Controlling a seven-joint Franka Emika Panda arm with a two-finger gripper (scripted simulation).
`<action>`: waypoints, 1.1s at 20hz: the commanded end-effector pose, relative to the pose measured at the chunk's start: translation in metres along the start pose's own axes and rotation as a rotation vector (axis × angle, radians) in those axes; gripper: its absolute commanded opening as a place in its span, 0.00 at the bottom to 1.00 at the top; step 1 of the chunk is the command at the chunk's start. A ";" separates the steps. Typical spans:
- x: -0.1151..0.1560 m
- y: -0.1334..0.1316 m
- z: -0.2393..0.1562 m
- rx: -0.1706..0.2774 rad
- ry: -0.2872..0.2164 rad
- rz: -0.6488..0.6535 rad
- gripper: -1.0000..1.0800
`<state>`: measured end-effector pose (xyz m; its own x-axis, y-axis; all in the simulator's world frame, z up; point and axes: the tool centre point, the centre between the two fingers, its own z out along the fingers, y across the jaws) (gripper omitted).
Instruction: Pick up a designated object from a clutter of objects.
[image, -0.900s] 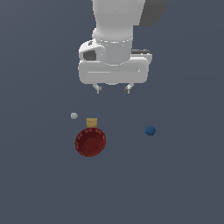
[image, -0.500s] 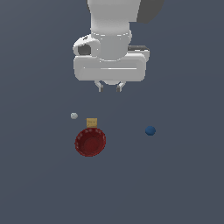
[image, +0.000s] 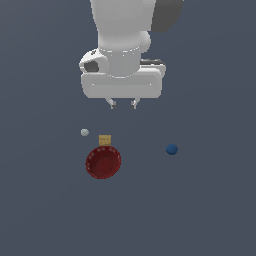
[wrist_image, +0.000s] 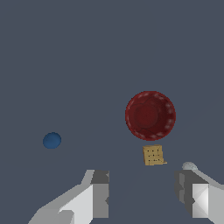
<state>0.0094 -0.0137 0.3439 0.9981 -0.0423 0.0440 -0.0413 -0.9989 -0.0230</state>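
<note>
The dark red round bowl (image: 103, 162) with a ribbed inside sits upright on the dark grey floor; it also shows in the wrist view (wrist_image: 150, 115). A small tan box (image: 105, 140) (wrist_image: 153, 155) lies just beyond its rim. A tiny grey ball (image: 84, 132) (wrist_image: 189, 166) lies to the exterior view's left of the box. A small blue ball (image: 171, 149) (wrist_image: 51, 140) lies apart, to the exterior view's right. My gripper (image: 123, 103) (wrist_image: 142, 192) hangs high above the floor, behind the clutter, open and empty, touching nothing.
The floor (image: 210, 210) is a plain dark grey surface with no edges or walls in view. The white arm and hand (image: 122, 75) fill the upper middle of the exterior view.
The hand has shifted a little to the exterior view's left and turned. The two fingertips now show closer together in that view. The objects have not moved.
</note>
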 end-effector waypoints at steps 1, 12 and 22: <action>0.001 0.005 0.011 0.022 -0.016 0.028 0.62; 0.007 0.048 0.097 0.198 -0.128 0.270 0.62; -0.003 0.103 0.194 0.377 -0.223 0.583 0.62</action>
<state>0.0127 -0.1042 0.1619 0.8340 -0.4874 -0.2587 -0.5497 -0.7748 -0.3122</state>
